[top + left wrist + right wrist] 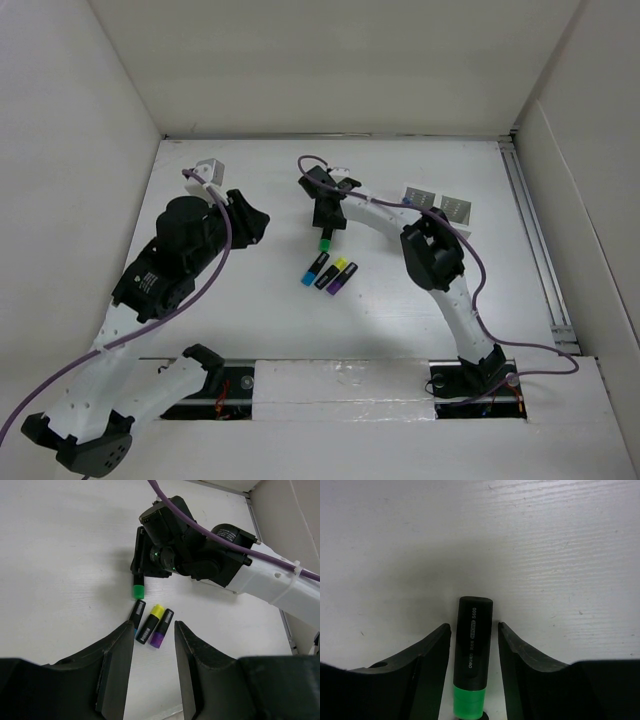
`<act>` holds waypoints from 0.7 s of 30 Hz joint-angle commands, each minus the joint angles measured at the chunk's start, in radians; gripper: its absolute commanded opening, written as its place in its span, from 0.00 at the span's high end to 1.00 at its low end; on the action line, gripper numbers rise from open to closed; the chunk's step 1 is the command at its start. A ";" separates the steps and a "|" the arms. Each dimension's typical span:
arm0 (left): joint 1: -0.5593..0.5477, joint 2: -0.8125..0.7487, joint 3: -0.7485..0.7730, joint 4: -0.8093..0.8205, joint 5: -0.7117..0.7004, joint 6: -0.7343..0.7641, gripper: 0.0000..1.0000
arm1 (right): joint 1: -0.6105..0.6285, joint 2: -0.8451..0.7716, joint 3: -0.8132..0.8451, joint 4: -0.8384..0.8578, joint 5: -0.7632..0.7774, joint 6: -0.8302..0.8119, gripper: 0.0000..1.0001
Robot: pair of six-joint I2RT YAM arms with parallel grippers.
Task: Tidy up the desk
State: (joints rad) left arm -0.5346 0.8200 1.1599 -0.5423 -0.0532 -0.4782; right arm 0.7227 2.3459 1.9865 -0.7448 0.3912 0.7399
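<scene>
Now: R gripper (pixel 474 626) jaws spread, straddling green highlighter (pixel 472 662), not pinching. It lies flat mid-desk (pixel 250 305). L gripper (pixel 152 629) spread, empty. Highlighter prob. light, stiff, slick plastic; grab mid-barrel.

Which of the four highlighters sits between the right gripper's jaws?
The green-capped highlighter: it alone lies between the parted jaws of the right gripper. The blue-capped, yellow-capped and purple-capped ones lie side by side, outside them.
</scene>
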 commanded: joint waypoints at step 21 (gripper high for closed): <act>0.004 0.014 0.006 0.060 0.045 0.006 0.66 | -0.103 -0.310 0.078 0.300 -0.221 0.108 0.95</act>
State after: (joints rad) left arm -0.5346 0.8410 1.1599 -0.5415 -0.0601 -0.4686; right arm 0.6762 2.2471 2.0052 -0.5800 0.2008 0.8097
